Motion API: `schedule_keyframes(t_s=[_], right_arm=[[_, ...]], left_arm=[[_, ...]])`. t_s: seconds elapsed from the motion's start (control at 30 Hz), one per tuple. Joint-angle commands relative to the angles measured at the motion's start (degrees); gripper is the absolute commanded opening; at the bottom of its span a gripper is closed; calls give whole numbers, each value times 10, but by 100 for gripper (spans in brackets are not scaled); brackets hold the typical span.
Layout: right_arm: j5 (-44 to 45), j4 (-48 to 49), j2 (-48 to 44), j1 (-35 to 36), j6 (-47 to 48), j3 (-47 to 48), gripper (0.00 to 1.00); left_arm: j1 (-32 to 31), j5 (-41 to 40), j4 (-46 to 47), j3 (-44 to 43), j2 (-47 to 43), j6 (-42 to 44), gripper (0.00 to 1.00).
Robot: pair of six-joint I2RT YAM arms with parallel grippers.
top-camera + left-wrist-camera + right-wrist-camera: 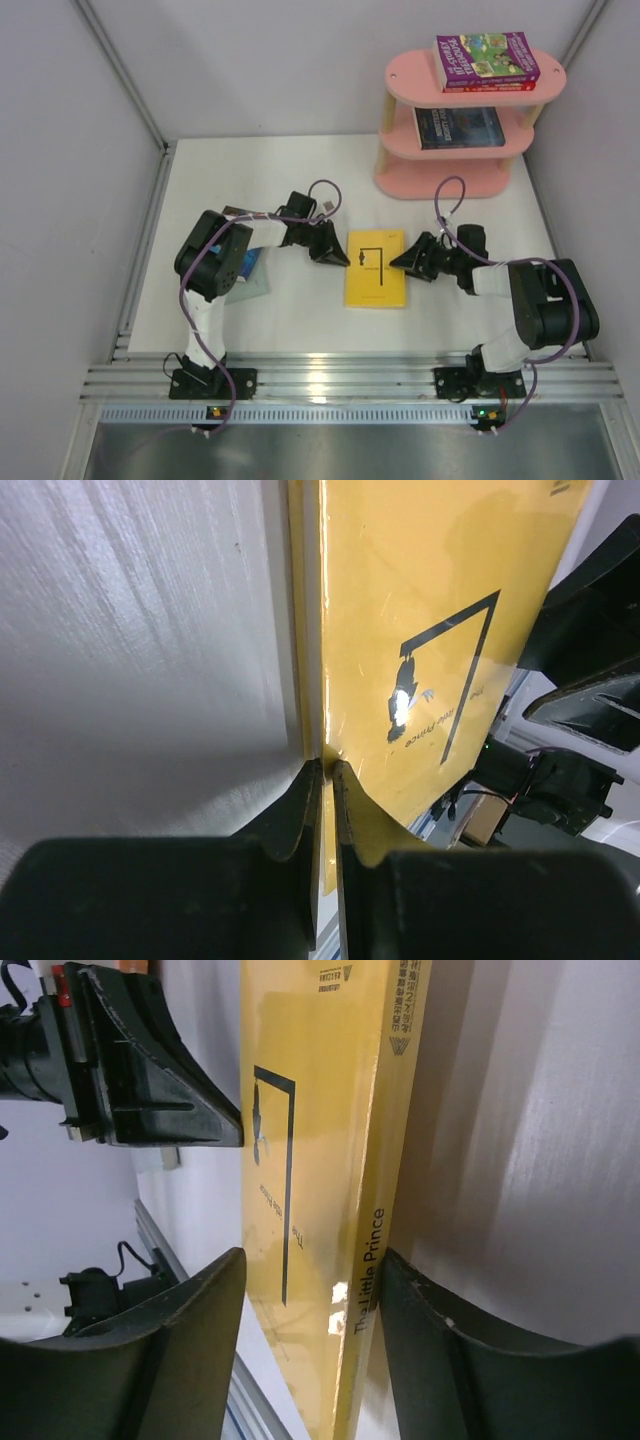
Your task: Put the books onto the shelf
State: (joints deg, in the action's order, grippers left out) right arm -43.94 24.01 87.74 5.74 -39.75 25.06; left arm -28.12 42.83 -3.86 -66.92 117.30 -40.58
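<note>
A plain yellow book (pixel 375 268) lies flat in the middle of the table. My left gripper (pixel 338 252) is at its left edge; in the left wrist view that gripper (pixel 325 765) is shut on the thin yellow cover edge (pixel 420 630). My right gripper (pixel 405 262) is at the book's right edge, where its jaws (pixel 312 1260) stand open astride the spine (pixel 385 1160), one finger against the spine and the other apart from the cover. The pink shelf (pixel 405 78) stands at the back right. On top lies a purple-green book (pixel 485 55) over a red one (pixel 490 87); a dark book (pixel 458 127) fills the middle tier.
Another pale book (pixel 252 272) lies partly hidden under the left arm. White walls close in the table on both sides. An aluminium rail (pixel 350 378) runs along the near edge by the arm bases.
</note>
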Motion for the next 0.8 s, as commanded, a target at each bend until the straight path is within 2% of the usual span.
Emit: schedule_keyframes(t_s=[0.0, 0.2, 0.33, 0.57, 0.67, 0.7, 0.73, 0.77], right_arm=[[-91, 114, -6, 16, -46, 2, 52], [-87, 102, -7, 16, -39, -2, 38], [-81, 61, -18, 16, -20, -4, 29], [-63, -28, -56, 16, 22, -1, 25], [-58, -44, -64, 16, 24, 3, 4], [-55, -44, -67, 14, 13, 3, 0], [-47, -36, -70, 11, 4, 4, 0], [-44, -27, -73, 9, -8, 3, 0]], left_arm=[[-21, 37, 13, -2, 10, -2, 9], [-21, 39, 5, -6, 5, 1, 9], [-20, 31, -15, -15, 10, 9, 9], [-19, 16, -62, -61, 18, 30, 9], [-19, 9, -75, -75, 16, 33, 16], [-18, 0, -86, -79, 14, 32, 20], [-18, -5, -90, -84, 11, 32, 31], [-17, -10, -95, -86, 7, 33, 37]])
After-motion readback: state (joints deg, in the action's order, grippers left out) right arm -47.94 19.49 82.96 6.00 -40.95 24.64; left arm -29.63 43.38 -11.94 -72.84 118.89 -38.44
